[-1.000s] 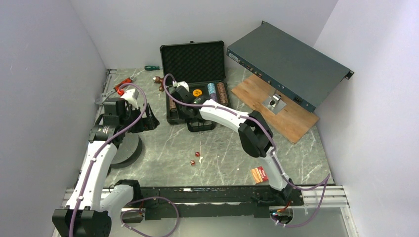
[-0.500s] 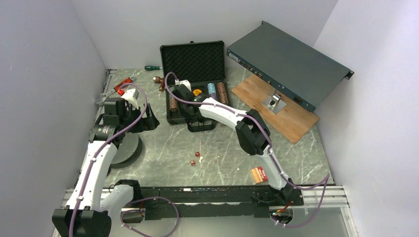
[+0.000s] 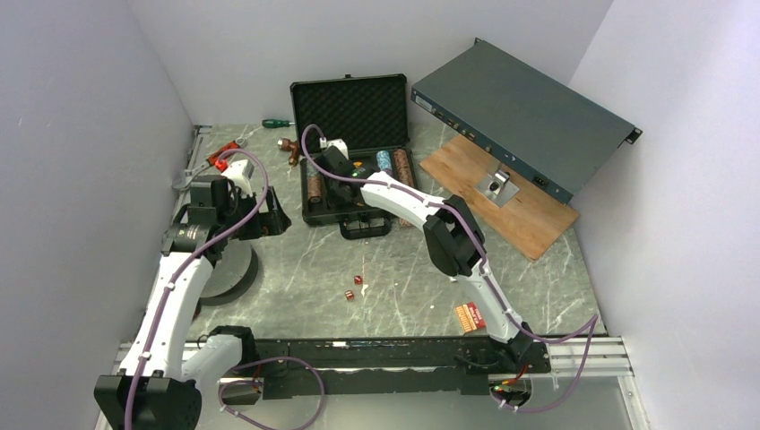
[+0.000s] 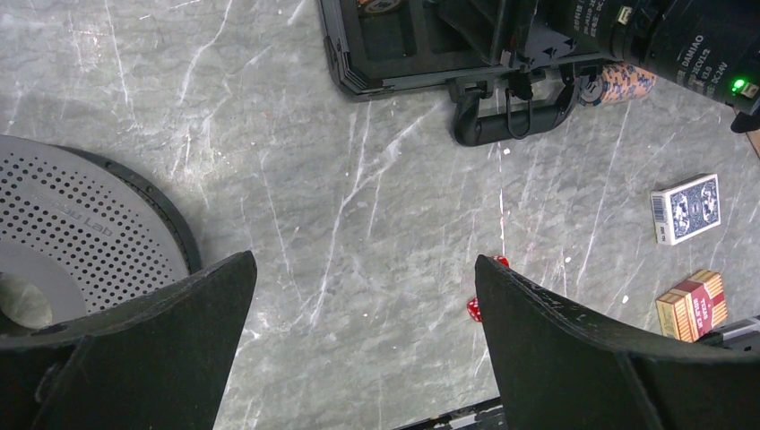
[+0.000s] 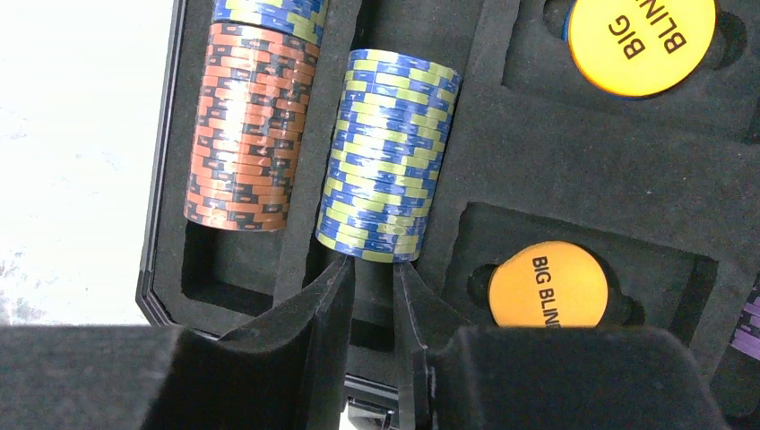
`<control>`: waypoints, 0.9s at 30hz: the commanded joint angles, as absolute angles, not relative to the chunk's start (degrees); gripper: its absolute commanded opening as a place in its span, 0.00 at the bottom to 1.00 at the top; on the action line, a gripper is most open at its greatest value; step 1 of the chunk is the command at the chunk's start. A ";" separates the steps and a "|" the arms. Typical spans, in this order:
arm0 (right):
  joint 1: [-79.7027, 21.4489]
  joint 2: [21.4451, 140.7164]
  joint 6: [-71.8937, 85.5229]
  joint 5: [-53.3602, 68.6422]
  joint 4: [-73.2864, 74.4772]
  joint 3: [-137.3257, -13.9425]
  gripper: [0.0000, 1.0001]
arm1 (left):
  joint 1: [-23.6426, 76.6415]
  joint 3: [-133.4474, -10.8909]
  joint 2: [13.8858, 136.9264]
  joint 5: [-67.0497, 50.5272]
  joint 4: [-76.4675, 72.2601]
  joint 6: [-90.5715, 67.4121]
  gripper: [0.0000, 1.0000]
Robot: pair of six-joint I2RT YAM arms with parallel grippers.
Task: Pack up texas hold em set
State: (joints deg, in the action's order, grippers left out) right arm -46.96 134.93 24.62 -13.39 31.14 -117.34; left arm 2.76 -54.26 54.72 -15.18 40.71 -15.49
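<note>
Two risks | right tool nearly closed, empty, at blue-yellow chips in case: nudging may tip them | left tool wide open, empty, above worktop | dice, blue deck, red deck remain outside.

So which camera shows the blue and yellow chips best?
The right wrist view: the blue and yellow chip stack is near the middle of the picture, lying in its foam slot just ahead of the right claw. In the top view the arm hides it. The left wrist view doesn't show it.
</note>
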 commanded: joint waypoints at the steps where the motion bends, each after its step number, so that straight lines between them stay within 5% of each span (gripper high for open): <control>1: -45.91 136.84 23.80 -13.90 30.72 -121.74 0.26 | 3.17 -56.51 54.83 -16.00 40.34 -14.34 0.98; 27: -41.37 143.79 22.53 -9.53 25.09 -131.36 0.35 | 4.06 -56.60 54.33 -14.51 40.87 -14.43 0.96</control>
